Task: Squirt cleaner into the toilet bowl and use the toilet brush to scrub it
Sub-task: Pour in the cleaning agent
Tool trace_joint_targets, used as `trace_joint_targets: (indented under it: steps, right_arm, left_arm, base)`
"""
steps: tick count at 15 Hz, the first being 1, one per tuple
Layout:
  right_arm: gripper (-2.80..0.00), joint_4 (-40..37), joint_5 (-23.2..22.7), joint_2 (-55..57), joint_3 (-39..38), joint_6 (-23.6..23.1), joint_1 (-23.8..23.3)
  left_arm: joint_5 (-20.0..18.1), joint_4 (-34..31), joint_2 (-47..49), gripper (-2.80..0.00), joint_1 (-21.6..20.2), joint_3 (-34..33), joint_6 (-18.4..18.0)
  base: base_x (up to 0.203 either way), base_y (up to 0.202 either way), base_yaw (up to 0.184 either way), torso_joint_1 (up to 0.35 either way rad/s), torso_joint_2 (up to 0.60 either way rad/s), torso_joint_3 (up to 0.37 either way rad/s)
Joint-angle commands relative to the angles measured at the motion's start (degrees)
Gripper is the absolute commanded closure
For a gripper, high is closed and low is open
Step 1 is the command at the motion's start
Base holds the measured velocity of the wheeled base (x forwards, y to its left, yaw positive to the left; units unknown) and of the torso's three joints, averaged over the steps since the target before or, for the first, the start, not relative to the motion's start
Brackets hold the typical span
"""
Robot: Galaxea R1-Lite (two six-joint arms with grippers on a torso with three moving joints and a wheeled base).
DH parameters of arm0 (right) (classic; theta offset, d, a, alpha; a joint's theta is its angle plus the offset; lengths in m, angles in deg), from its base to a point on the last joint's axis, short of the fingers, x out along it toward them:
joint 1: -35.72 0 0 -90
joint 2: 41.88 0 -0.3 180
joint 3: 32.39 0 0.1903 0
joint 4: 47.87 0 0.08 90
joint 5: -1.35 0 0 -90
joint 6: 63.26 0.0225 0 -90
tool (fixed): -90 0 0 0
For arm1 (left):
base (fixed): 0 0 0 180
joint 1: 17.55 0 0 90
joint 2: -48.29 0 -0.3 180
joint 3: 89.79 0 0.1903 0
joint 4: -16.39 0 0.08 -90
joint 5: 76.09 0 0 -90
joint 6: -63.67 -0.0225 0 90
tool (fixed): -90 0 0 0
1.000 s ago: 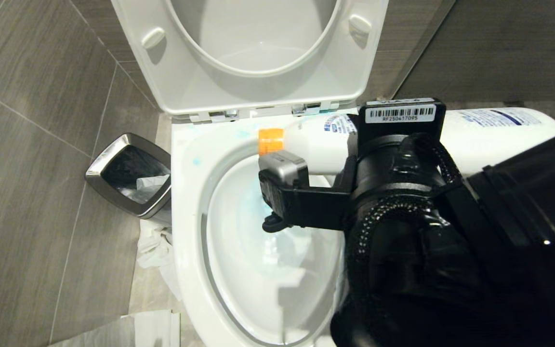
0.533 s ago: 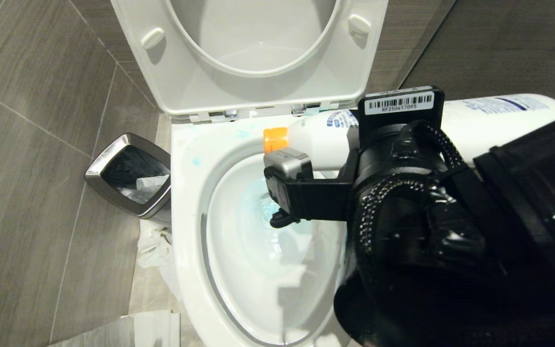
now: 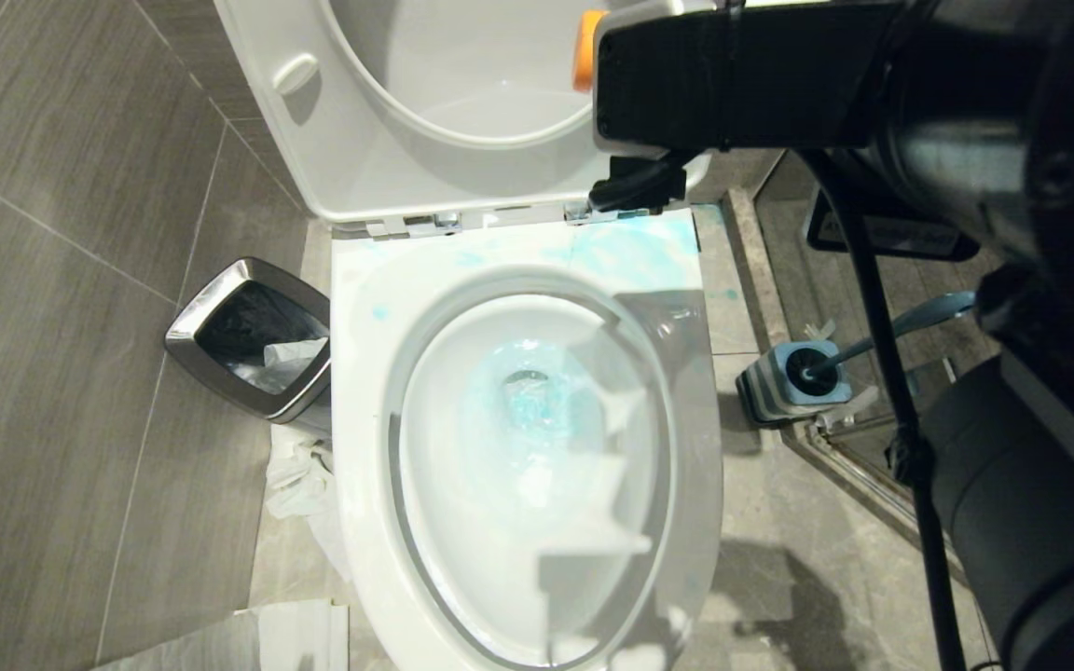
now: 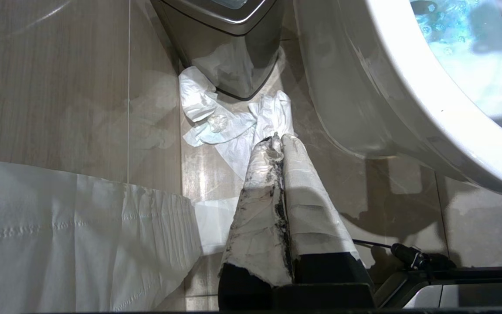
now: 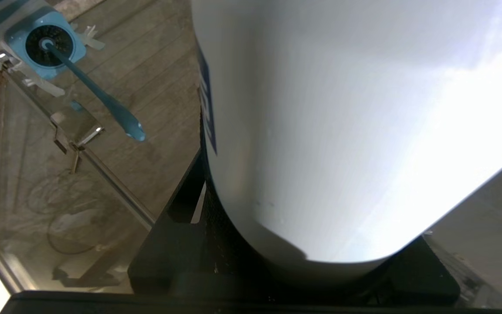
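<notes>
bin (image 3: 248, 340): steel-rimmed, on the floor left of the toilet, with crumpled paper (image 3: 299, 480) on the tiles just beside it.
left gripper (image 4: 277, 141): parked low near the floor at the left of the toilet, its 2 taped fingers pressed together on nothing, pointing toward the paper by the bin.
toilet bowl (image 3: 364, 391): centre of the head view, seat and lid (image 3: 360, 177) raised at the far end.
done: turquoise-blue liquid (image 3: 528, 405) pools in the water around the drain, and pale blue smears lie on the far rim near the hinges, so the squirting step looks finished.
left to do: scrubbing; I judge the bottle must be put down before the brush can be taken.
cleaner (image 5: 342, 122): white bottle pinched in the right gripper; only its orange cap (image 3: 586, 48) shows in the head view, up at the far edge in front of the lid, clear of the bowl. In the right wrist view its body fills most of the picture.
right gripper (image 5: 277, 244): jaws partly spread, clamped on the bottle's lower body; the arm is raised high at the right, well above the rim.
toilet brush (image 3: 910, 321): untouched, standing in its blue-and-grey holder (image 3: 793, 382) on the floor right of the toilet, handle leaning to the right.
</notes>
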Motion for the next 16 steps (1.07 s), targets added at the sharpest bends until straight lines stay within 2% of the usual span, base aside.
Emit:
trace_joint_targets:
  steps: [1, 6, 9, 16]
  right_arm:
    - [0.0, 0.4, 0.5, 0.0, 1.5, -0.9, -0.2]
    - [0.0, 0.4, 0.5, -1.9, -4.5, -0.9, -0.4]
    - [0.0, 0.4, 0.5, 2.3, -0.1, -0.9, 0.0]
    - [0.0, 0.4, 0.5, 5.8, -3.0, -0.9, -0.4]
  left_arm:
    - [0.1, 0.0, 0.1, 0.0, 0.0, 0.0, 0.0]
    - [0.0, 0.0, 0.1, 0.0, 0.0, 0.0, 0.0]
    - [0.0, 0.0, 0.1, 0.0, 0.0, 0.0, 0.0]
    - [0.1, 0.0, 0.1, 0.0, 0.0, 0.0, 0.0]
  base:
    - [0.0, 0.0, 0.0, 0.0, 0.0, 0.0]
    - [0.0, 0.0, 0.0, 0.0, 0.0, 0.0]
    - [0.0, 0.0, 0.0, 0.0, 0.0, 0.0]
    - [0.0, 0.0, 0.0, 0.0, 0.0, 0.0]
